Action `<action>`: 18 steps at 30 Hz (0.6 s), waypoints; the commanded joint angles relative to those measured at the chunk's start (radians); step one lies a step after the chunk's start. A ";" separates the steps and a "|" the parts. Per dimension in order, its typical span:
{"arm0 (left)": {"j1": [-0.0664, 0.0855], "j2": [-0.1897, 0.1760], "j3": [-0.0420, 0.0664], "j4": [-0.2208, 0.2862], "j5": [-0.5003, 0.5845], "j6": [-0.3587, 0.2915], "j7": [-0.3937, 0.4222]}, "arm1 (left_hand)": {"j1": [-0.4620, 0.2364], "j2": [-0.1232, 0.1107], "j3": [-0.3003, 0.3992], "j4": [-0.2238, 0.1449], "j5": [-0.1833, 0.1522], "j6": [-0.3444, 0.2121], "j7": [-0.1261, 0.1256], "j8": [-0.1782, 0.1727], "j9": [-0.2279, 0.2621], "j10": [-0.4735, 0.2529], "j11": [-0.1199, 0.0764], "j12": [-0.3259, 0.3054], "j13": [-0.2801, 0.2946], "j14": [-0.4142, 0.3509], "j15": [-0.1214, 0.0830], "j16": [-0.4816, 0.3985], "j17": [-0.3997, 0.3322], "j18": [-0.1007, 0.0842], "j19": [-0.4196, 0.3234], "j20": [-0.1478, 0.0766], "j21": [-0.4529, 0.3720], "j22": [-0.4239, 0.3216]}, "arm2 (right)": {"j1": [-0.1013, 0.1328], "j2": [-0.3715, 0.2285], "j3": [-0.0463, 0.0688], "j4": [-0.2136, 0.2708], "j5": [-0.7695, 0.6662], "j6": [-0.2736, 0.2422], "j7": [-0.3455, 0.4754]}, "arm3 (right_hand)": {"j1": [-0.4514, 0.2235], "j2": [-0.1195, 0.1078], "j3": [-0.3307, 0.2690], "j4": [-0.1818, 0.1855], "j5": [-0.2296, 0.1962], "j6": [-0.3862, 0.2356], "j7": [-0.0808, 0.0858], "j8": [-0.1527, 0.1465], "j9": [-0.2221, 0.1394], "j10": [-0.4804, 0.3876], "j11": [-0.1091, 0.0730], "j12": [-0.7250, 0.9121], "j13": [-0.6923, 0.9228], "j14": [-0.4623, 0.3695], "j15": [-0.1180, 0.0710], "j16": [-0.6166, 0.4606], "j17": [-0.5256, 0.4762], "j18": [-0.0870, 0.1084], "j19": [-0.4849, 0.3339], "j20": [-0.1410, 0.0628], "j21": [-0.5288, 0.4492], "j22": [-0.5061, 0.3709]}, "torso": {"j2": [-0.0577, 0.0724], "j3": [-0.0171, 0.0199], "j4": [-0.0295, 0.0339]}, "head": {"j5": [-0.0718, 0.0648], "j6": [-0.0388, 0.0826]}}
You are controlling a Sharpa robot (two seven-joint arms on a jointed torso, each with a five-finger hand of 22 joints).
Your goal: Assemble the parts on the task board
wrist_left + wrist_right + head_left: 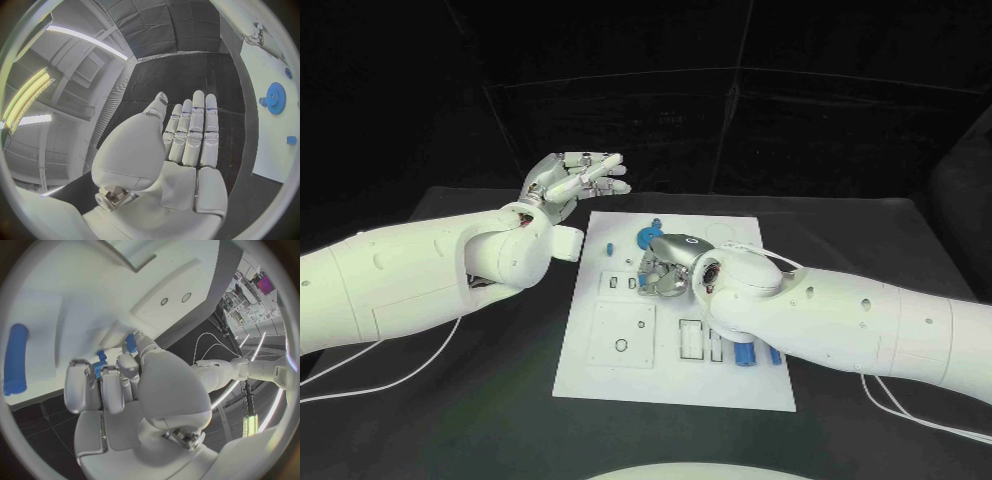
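Observation:
The white task board (625, 375) lies in the middle of the black table. A blue gear (651, 237) stands near its far edge, also seen in the left wrist view as the gear (275, 97). My right hand (669, 266) is held above the board just in front of the gear, fingers curled in. In the right wrist view its fingertips (128, 365) pinch a small blue part (100, 359). My left hand (573, 180) is raised off the board's far left corner, fingers straight, holding nothing; its flat palm (187, 150) is bare.
A small blue piece (607, 247) sits near the board's left edge. Two blue pegs (744, 355) lie at the near right, beside my right forearm (862, 320). A blue cylinder (15, 357) lies on the board. White cables (387, 375) trail on the table.

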 commanded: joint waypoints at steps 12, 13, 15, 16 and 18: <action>0.001 -0.001 0.001 0.000 -0.005 0.012 0.000 | -0.005 0.008 -0.004 -0.004 -0.003 0.004 0.001 -0.006 -0.001 0.006 0.002 -0.008 -0.001 0.006 0.002 -0.004 0.002 0.014 0.006 -0.001 0.002 -0.001 | -0.004 -0.001 -0.005 -0.002 -0.008 0.016 -0.030 | -0.030 -0.045 -0.044 0.024 0.003 -0.078 0.017 -0.033 0.001 -0.045 0.016 -0.041 -0.042 0.057 0.019 -0.013 0.022 -0.001 -0.015 0.016 -0.015 -0.015 | 0.000 -0.0004 0.0005 | -0.001 -0.002; 0.001 -0.001 0.001 0.000 -0.005 0.012 0.000 | -0.005 0.008 -0.004 -0.004 -0.003 0.004 0.001 -0.006 -0.001 0.006 0.002 -0.008 -0.001 0.006 0.002 -0.004 0.002 0.014 0.006 -0.001 0.002 -0.001 | -0.004 -0.001 -0.005 -0.002 -0.008 0.015 -0.030 | -0.031 -0.046 -0.046 0.024 0.002 -0.080 0.017 -0.033 0.001 -0.046 0.016 -0.043 -0.043 0.057 0.019 -0.013 0.022 -0.001 -0.015 0.016 -0.015 -0.015 | 0.000 -0.0005 0.0008 | -0.001 -0.002; 0.001 -0.001 0.001 0.000 -0.005 0.012 -0.001 | -0.005 0.008 -0.004 -0.004 -0.003 0.004 0.001 -0.006 -0.001 0.006 0.002 -0.008 -0.001 0.006 0.002 -0.004 0.002 0.014 0.006 -0.001 0.002 -0.001 | -0.004 -0.001 -0.005 -0.002 -0.008 0.013 -0.030 | -0.031 -0.047 -0.047 0.025 0.001 -0.081 0.017 -0.033 0.001 -0.047 0.016 -0.044 -0.045 0.057 0.019 -0.013 0.021 -0.001 -0.015 0.017 -0.015 -0.015 | 0.000 -0.0002 0.0006 | 0.000 -0.001; 0.001 -0.001 0.001 0.000 -0.005 0.012 -0.001 | -0.006 0.008 -0.004 -0.004 -0.003 0.004 0.002 -0.006 -0.001 0.005 0.002 -0.008 -0.001 0.006 0.002 -0.004 0.002 0.014 0.006 -0.001 0.002 -0.001 | -0.004 -0.001 -0.005 -0.001 -0.008 0.011 -0.029 | -0.032 -0.047 -0.048 0.025 0.001 -0.081 0.017 -0.033 0.001 -0.048 0.016 -0.045 -0.046 0.057 0.019 -0.013 0.021 -0.001 -0.016 0.017 -0.016 -0.016 | 0.000 -0.0001 0.0005 | 0.001 -0.001; 0.001 -0.001 0.001 0.000 -0.005 0.012 -0.002 | -0.006 0.008 -0.004 -0.004 -0.003 0.004 0.002 -0.006 -0.001 0.005 0.002 -0.009 -0.001 0.006 0.002 -0.005 0.002 0.014 0.006 -0.001 0.002 -0.001 | -0.004 -0.002 -0.005 -0.001 -0.008 0.008 -0.029 | -0.032 -0.048 -0.051 0.026 0.000 -0.082 0.017 -0.032 0.001 -0.051 0.017 -0.048 -0.050 0.056 0.020 -0.014 0.019 -0.001 -0.016 0.017 -0.016 -0.017 | 0.000 0.0001 0.0000 | 0.002 -0.001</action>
